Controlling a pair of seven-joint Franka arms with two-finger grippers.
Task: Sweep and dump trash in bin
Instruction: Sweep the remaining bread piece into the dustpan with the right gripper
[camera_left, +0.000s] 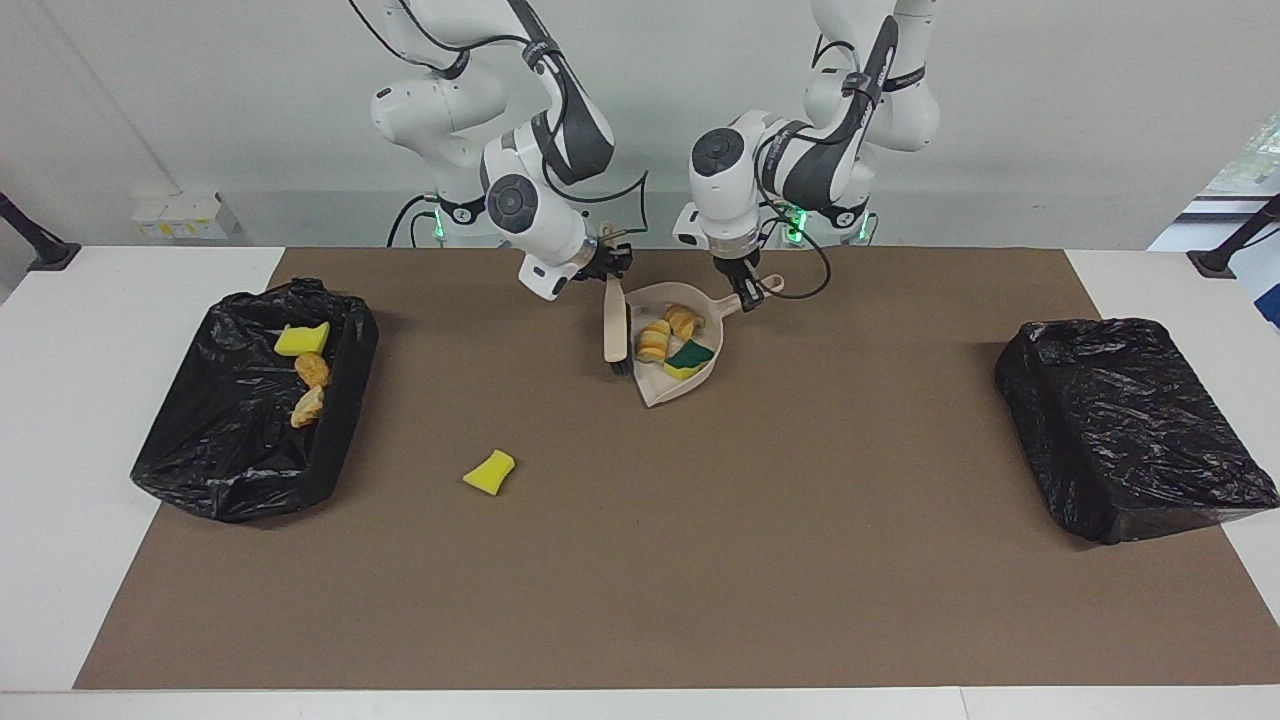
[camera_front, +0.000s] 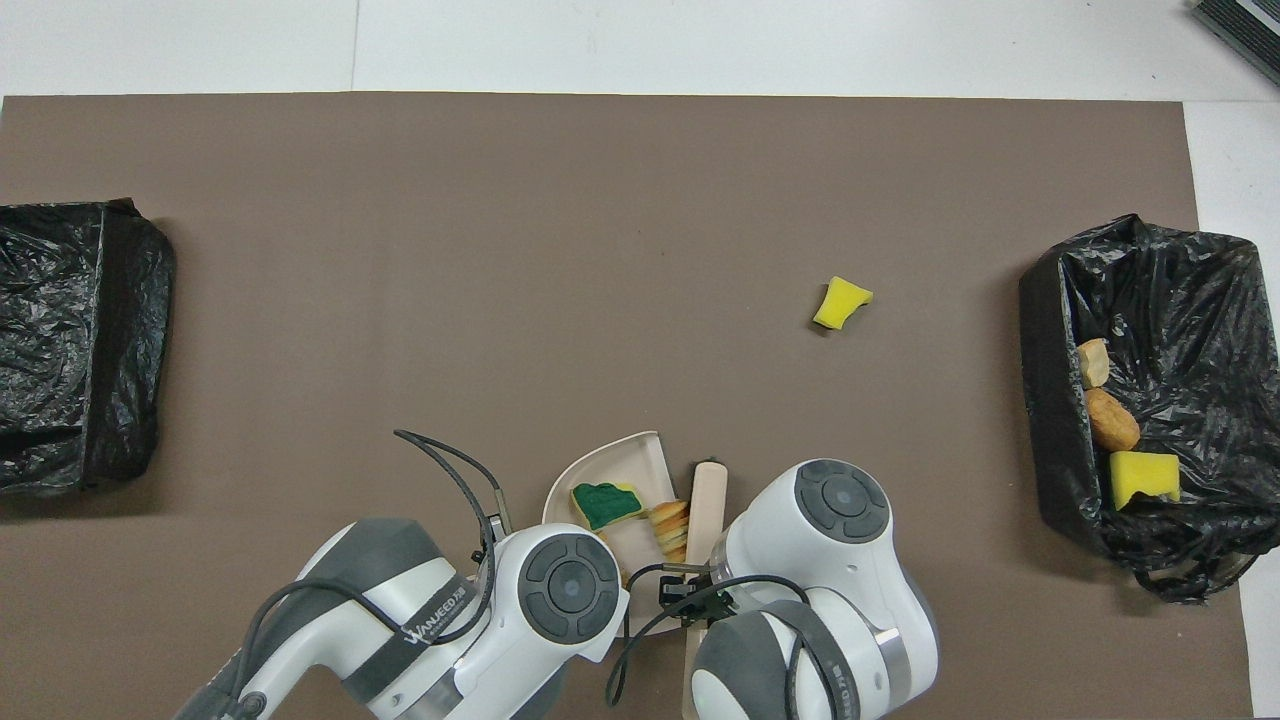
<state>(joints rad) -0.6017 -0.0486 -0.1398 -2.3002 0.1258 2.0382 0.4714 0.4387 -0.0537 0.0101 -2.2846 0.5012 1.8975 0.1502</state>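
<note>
We see the brown mat (camera_left: 800, 560) covering the bench, with one black bin (camera_left: 250, 410) at its nine o'clock end in the facing view, by the right arm, and another black bin (camera_left: 1135, 430) at three o'clock. The nine o'clock bin already holds a yellow sponge bit (camera_left: 301, 340) and two bread chunks (camera_left: 311, 385).

The dustpan (camera_left: 675, 345) lies near twelve o'clock. The left pincer (camera_left: 748, 292) is closed on its handle. In the pan sit two bread chunks (camera_left: 668, 332) and the green-and-yellow sponge (camera_left: 690, 357). The right pincer (camera_left: 608, 268) is closed on the brush (camera_left: 615, 325), whose bristles rest at the pan's open lip.

The risks, as we judge them: lifting or tilting the pan too fast could spill the three scraps over its low lip onto the mat. Pulling the brush away could drag the nearest bread chunk back out. One yellow sponge piece (camera_left: 489, 472) lies alone toward seven o'clock and could be forgotten.
</note>
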